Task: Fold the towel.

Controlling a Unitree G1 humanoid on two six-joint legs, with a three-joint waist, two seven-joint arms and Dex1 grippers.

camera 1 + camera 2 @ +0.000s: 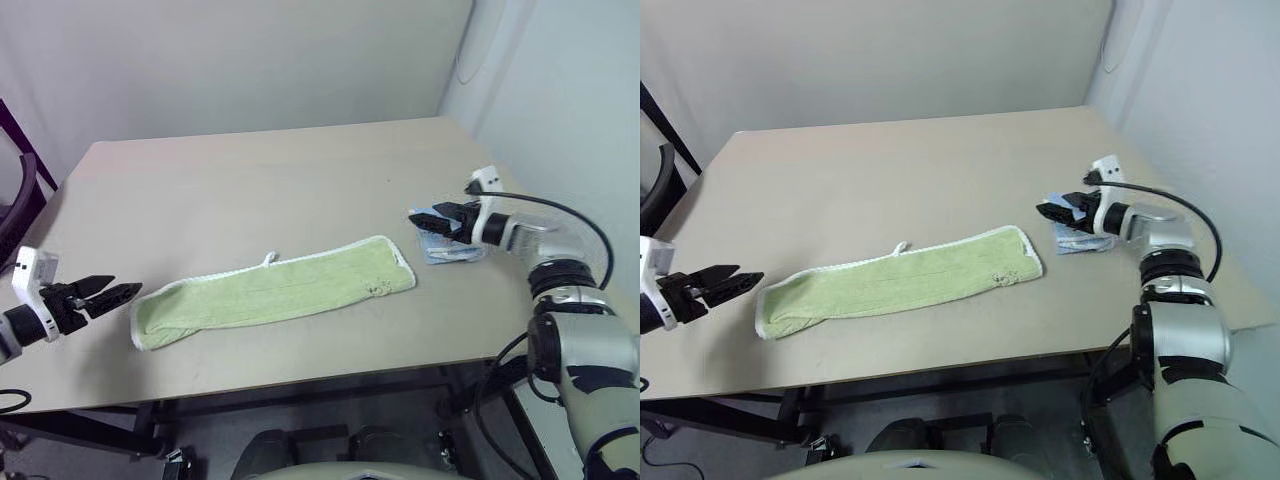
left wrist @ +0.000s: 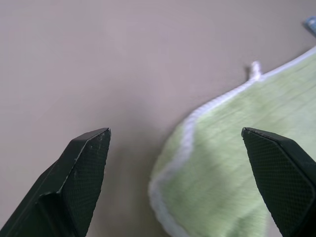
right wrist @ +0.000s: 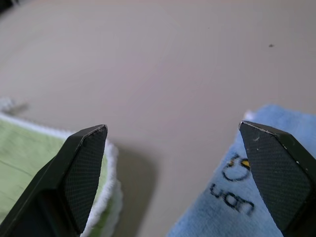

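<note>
hidden: blue cloth (image 1: 448,248) partly behind right gripper (image 1: 432,214) in the head views | cut off: towel (image 2: 237,163) runs past the left wrist view's edges; blue cloth's printed lettering (image 3: 231,196) ends under a fingertip (image 3: 276,173) | too small: towel's embroidery (image 1: 377,288) unreadable

A beige table (image 1: 300,170) stands against plain white walls (image 1: 250,50).

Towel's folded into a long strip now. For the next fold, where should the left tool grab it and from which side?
Probably take the towel at its rounded left end, coming in low from the left, where the left tool sits open beside it. The strip lies flat and runs lengthwise toward the blue cloth, so pinching that layered end lets it carry over onto the right end.
</note>
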